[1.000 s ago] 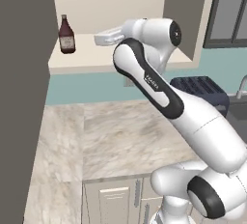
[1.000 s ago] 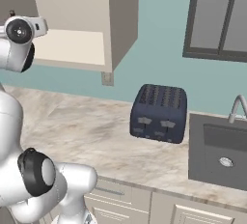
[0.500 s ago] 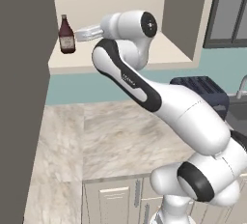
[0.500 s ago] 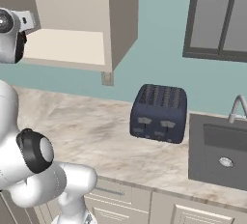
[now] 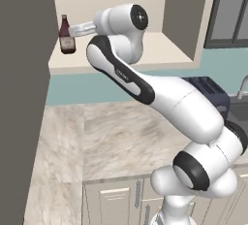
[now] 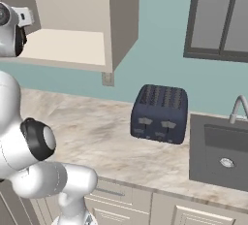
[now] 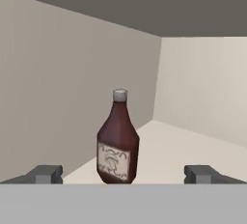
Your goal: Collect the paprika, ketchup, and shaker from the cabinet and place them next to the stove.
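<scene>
The ketchup (image 7: 118, 138) stands upright on the cabinet (image 5: 160, 56) shelf near its left front corner, w/ the gripper (image 7: 123, 174) jaws spread wide approx. either side of it; prob. light, rigid but smooth and tippy, so grasp the wide labelled body, not the neck.

White jointed arm (image 5: 145, 88) with dark bands rises from lower right of left base view, bends at a high elbow and reaches up and leftward, wrist level, hand stretched out sideways. Two-finger dark-tipped gripper (image 7: 123, 174) held level with jaws spread wide, left fingertip (image 7: 46, 173) and right fingertip (image 7: 202, 173) well apart, nothing between them in contact. Seen from right base view, rounded white wrist joint (image 6: 9, 30) sits at the upper left edge above the shoulder and dark-capped elbow.
</scene>
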You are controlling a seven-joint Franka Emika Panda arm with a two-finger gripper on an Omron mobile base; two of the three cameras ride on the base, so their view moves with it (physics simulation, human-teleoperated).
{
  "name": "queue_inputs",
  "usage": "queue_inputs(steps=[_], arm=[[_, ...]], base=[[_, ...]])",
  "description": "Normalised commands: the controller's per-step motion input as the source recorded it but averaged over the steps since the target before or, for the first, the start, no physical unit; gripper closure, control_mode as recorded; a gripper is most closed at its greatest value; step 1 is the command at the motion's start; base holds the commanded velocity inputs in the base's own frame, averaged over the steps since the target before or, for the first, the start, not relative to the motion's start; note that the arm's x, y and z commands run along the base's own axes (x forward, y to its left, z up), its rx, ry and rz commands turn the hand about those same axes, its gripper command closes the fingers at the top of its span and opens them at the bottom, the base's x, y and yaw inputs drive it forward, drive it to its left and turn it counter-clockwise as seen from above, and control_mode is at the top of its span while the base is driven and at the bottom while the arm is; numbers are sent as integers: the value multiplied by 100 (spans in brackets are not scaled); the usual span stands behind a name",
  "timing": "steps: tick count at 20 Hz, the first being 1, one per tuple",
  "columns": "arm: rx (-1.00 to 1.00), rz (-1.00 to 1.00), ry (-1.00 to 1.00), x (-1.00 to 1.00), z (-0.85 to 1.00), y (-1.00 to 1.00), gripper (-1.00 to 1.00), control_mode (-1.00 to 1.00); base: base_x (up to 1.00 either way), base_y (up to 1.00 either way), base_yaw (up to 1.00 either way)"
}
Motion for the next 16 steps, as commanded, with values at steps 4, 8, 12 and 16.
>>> queue_inputs(steps=[4,8,12,16], arm=[[0,0,0,18,3,0,-100,-100],[0,-1,3,18,4,6,-100,-100],[-2,-1,4,17,0,14,-100,-100],[-3,0,4,14,0,15,-100,-100]], base=[[0,0,0],[0,0,0],[0,0,0],[0,0,0]])
